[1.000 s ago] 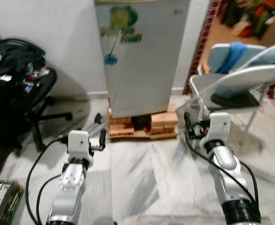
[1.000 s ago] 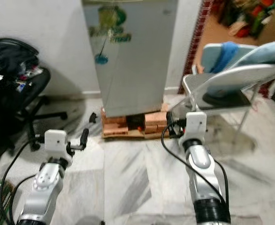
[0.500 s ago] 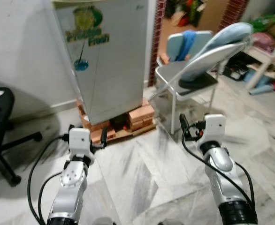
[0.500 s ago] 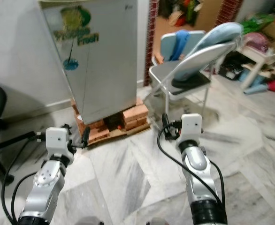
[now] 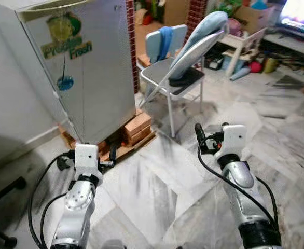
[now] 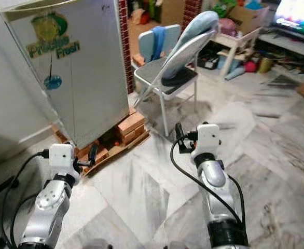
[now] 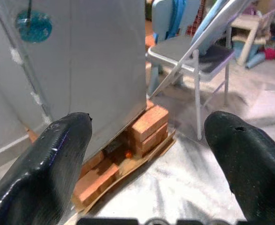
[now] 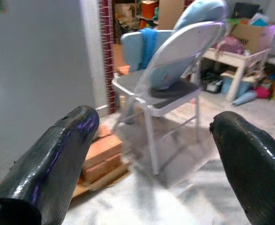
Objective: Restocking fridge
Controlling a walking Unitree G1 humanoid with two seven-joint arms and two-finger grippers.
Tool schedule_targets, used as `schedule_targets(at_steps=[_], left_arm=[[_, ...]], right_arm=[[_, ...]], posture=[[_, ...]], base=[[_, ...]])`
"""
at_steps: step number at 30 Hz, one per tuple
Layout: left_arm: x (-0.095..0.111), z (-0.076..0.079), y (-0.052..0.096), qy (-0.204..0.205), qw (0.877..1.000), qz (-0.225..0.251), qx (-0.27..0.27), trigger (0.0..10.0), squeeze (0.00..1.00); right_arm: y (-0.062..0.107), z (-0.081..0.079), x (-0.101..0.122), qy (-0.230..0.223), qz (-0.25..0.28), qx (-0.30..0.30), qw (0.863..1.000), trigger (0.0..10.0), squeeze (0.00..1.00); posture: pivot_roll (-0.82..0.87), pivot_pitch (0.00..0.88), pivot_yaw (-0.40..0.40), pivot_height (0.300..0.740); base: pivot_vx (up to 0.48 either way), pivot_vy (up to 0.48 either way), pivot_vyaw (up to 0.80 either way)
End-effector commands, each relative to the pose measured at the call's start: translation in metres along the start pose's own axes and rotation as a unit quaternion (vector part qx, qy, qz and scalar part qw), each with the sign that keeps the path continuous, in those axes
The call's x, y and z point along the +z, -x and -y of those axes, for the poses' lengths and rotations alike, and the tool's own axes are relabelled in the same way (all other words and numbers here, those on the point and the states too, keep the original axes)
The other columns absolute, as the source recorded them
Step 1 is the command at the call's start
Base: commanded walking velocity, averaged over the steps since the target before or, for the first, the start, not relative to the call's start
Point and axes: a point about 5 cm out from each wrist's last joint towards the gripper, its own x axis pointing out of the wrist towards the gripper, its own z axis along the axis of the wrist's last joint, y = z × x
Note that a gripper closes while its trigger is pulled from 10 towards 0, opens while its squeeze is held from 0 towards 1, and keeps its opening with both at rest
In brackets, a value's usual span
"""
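Fridge (image 5: 82, 67): top cut off by the frame edge, door closed, contents hidden. Items in the room beyond the fridge, behind the folding chair (image 5: 180, 67), blurred and too small to identify. Marble floor (image 6: 276, 140) motion-blurred.

Both silver arms reach forward from the robot's body, bent at the elbow and held at about the same height, one on each side. Black cables loop along each forearm up to a white wrist block. The left gripper (image 7: 147, 154) points ahead with its two black fingers (image 7: 48, 164) spread wide, nothing between them. The right gripper (image 8: 151, 159) is held the same way, its fingers (image 8: 57, 159) also parted wide and empty. In the head views the left gripper's fingers (image 5: 113, 151) jut forward from the wrist, and the right gripper (image 5: 198, 136) sits slightly higher, its wrist turned a little inward.
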Motion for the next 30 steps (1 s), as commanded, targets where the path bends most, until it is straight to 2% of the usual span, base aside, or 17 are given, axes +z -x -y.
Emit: schedule_targets(at_steps=[1,6,8,12,18,21,30], left_arm=[[0.003,0.001,-0.003,0.002,1.000,0.003,0.001,10.0,0.00],[0.004,-0.001,-0.003,-0.003,1.000,0.004,0.005,10.0,0.00],[0.003,-0.007,-0.001,-0.009,1.000,0.003,0.017,10.0,0.00],[0.005,-0.009,-0.001,-0.014,1.000,0.009,0.023,10.0,0.00],[0.008,-0.007,0.000,-0.028,0.999,0.024,0.013,10.0,0.00],[0.006,-0.003,0.002,-0.016,1.000,0.024,0.010,10.0,0.00],[0.004,-0.007,0.006,-0.017,0.998,0.029,0.047,10.0,0.00]], right_arm=[[-0.001,0.004,0.005,0.011,0.008,-0.003,1.000,10.0,0.00],[-0.003,0.008,0.006,0.018,0.012,-0.007,1.000,10.0,0.00],[-0.004,0.011,0.008,0.019,0.016,-0.011,1.000,10.0,0.00],[-0.006,0.007,0.008,0.019,0.017,-0.004,1.000,10.0,0.00],[-0.008,0.003,0.009,0.018,0.019,0.001,1.000,10.0,0.00],[-0.008,0.004,0.008,0.020,0.017,0.003,1.000,10.0,0.00],[-0.013,0.010,0.008,0.037,0.005,0.024,0.999,10.0,0.00]], posture=[[0.09,0.036,0.022,0.740],[0.09,0.037,0.029,0.740],[0.10,0.042,0.028,0.740],[0.10,0.043,0.026,0.740],[0.11,0.043,0.017,0.740],[0.11,0.040,0.004,0.740],[0.15,0.037,-0.077,0.740]], base=[[0.000,0.469,-0.80],[0.000,0.469,-0.80],[0.000,0.469,-0.80],[0.000,0.469,-0.64],[0.000,0.465,0.00],[0.170,0.417,0.00],[0.000,0.000,0.00]])
